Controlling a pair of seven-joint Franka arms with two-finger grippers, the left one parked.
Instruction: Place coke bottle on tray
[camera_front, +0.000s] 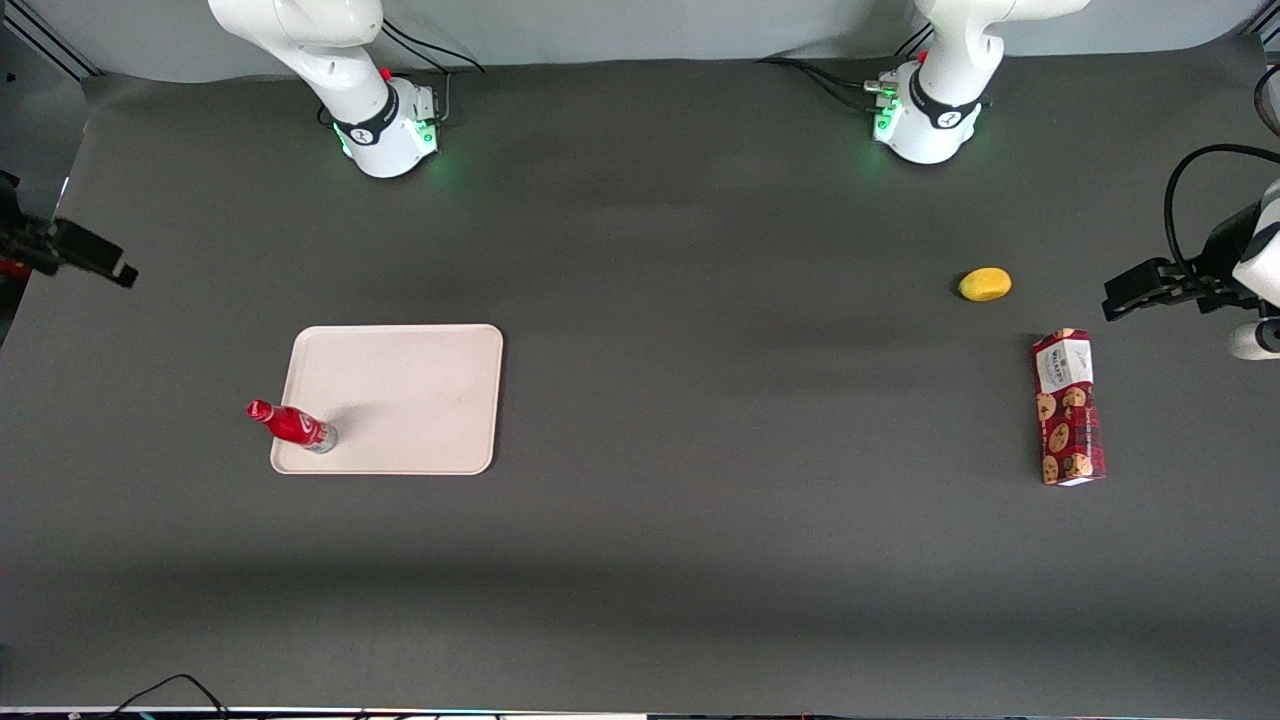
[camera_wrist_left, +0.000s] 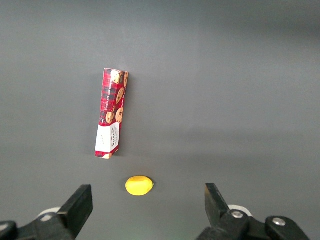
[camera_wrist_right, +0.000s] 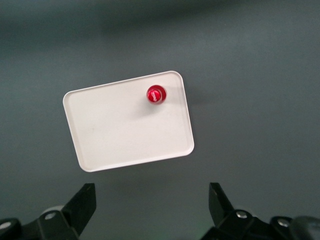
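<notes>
The coke bottle (camera_front: 291, 425) stands upright on a corner of the tray (camera_front: 400, 395), while the empty claw (camera_wrist_right: 152, 207) hangs spread apart, well above the tray.

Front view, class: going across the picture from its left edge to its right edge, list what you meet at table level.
Hand, open, at the working arm's end → coke bottle, standing on the tray → yellow fruit → cookie box.

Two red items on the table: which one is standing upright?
The small slim red coke bottle, standing on a corner of the flat cream-white tray. The larger red cookie-print box lies flat toward the parked arm's end. The open gripper hangs high above the tray.
</notes>
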